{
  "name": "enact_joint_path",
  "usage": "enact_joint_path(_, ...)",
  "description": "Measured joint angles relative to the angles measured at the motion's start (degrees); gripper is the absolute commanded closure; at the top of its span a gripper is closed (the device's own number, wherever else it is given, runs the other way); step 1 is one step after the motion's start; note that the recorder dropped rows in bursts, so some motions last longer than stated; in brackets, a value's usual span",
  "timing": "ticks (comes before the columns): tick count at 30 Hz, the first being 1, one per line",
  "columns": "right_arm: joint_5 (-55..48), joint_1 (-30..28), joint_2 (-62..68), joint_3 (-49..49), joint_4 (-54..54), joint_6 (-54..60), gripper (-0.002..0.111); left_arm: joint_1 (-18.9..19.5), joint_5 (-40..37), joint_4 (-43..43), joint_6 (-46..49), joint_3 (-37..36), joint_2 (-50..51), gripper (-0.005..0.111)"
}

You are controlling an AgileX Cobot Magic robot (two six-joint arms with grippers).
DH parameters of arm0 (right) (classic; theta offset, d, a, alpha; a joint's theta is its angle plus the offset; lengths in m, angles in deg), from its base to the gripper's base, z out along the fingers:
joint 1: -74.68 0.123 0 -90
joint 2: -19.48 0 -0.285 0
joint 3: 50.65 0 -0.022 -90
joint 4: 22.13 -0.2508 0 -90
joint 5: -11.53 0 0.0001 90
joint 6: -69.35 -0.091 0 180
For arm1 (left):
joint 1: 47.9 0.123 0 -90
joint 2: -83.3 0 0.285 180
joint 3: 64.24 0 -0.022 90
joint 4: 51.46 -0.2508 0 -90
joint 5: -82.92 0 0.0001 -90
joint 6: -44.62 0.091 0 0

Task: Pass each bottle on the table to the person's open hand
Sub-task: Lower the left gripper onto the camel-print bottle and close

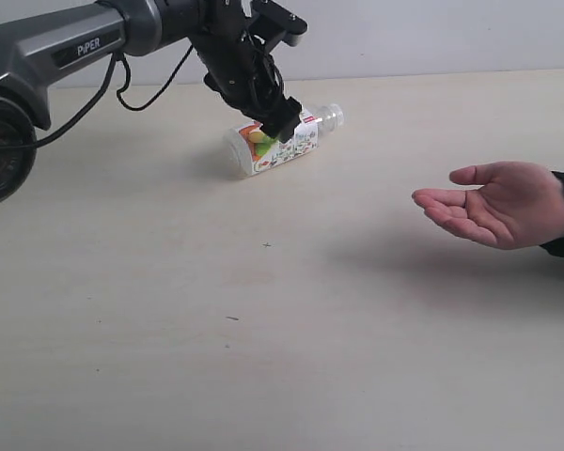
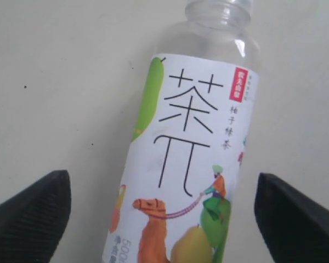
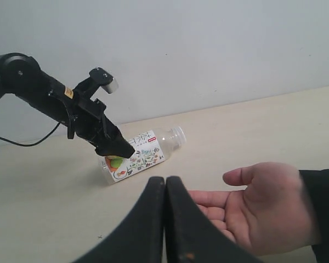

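One bottle (image 1: 282, 143) is seen on the table (image 1: 263, 366), laid on its side, with its clear neck turned roughly toward the person's hand (image 1: 498, 207). The hand is held palm up above the table, open, with the fingers extended close together and the thumb raised; nothing is held in it. The bottle is placed well apart from the hand, out beyond the fingertips and farther back on the table. A white label with fruit, a camel and large dark characters is wrapped around it. The left gripper (image 1: 274, 127) is lowered over the bottle's middle, with the jaws spread wide; its fingers (image 2: 33, 219) are shown on either side of the label, clear of it. The right gripper (image 3: 165, 219) is pressed together, held well above the table.
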Motion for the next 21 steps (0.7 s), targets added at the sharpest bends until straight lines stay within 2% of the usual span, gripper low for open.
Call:
enact_joint_path(17, 0.0, 0.0, 0.0, 0.0, 0.0, 0.0, 0.108, 0.0, 0.94, 0.0, 0.0, 0.0, 2.51, 0.02)
enact_joint_path(21, 0.0, 0.0, 0.0, 0.0, 0.0, 0.0, 0.108, 0.0, 0.94, 0.0, 0.0, 0.0, 3.04, 0.023)
